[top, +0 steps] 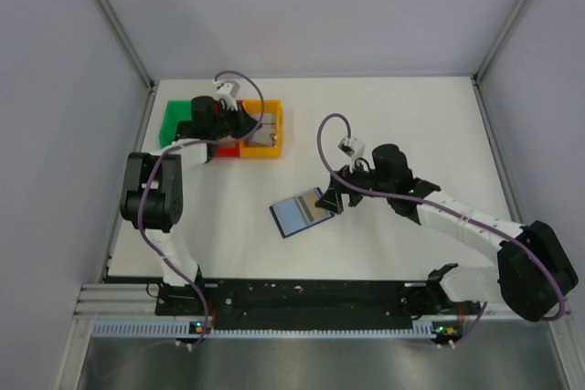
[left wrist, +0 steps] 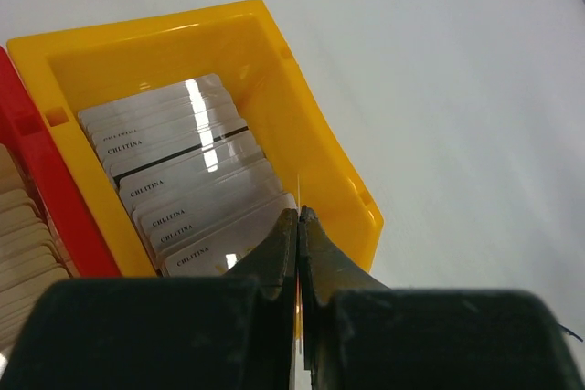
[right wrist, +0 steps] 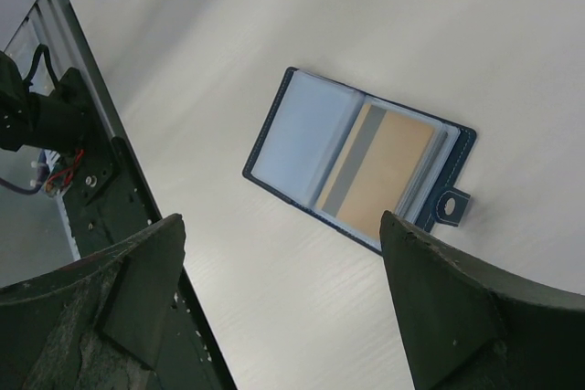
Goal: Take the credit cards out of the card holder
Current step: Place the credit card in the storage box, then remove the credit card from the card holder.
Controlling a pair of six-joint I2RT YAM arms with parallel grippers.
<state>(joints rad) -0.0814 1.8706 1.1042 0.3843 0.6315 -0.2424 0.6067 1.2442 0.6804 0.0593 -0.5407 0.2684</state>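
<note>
Viewed from my remote station, the card holder point(top: 302, 212) lies open near the middle of the white bench point(top: 411, 116). One tan card point(right wrist: 379, 171) with a grey stripe is tucked in the panel next to its small tab point(right wrist: 451, 207). My right claw point(right wrist: 279, 226) is poised over the holder, jaws spread wide and gripping nothing. My left claw point(left wrist: 298, 216), jaws pressed together, sits over a corner of the yellow bin point(left wrist: 274, 52). Inside the bin, silvery credit cards point(left wrist: 183, 152) lie fanned in a stack, and the red bin point(left wrist: 27, 143) stands alongside.
</note>
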